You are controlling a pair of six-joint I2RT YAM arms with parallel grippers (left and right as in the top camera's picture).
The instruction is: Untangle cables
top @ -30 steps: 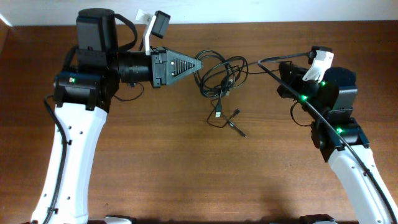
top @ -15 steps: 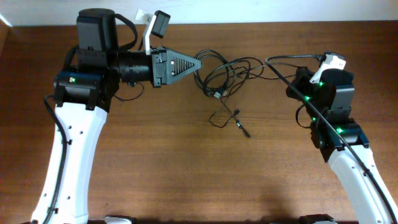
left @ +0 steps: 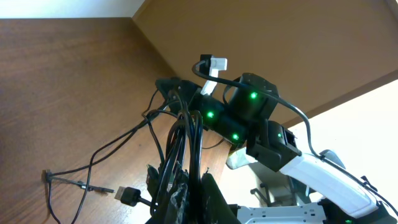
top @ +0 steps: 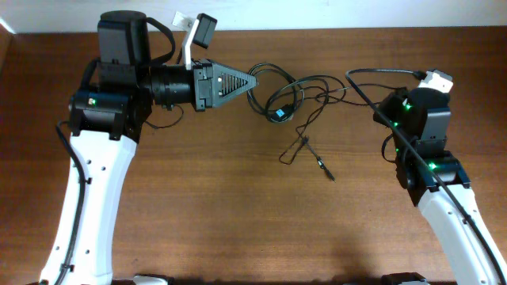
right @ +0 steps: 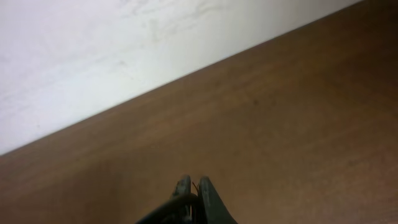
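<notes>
Jaws L+R tight on cables [left: 186,149]; R pinch clear only via L wrist cam.

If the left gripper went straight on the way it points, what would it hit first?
The cables it grips, bunched just ahead of the left gripper; past them, likely the right arm, though depth is unclear.

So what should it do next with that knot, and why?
Probably draw the right end effector a little outward, away from the left end effector. Both are shut on the cables, whose loops are bunched beside the left one, with plug ends hanging loose above the table.
</notes>
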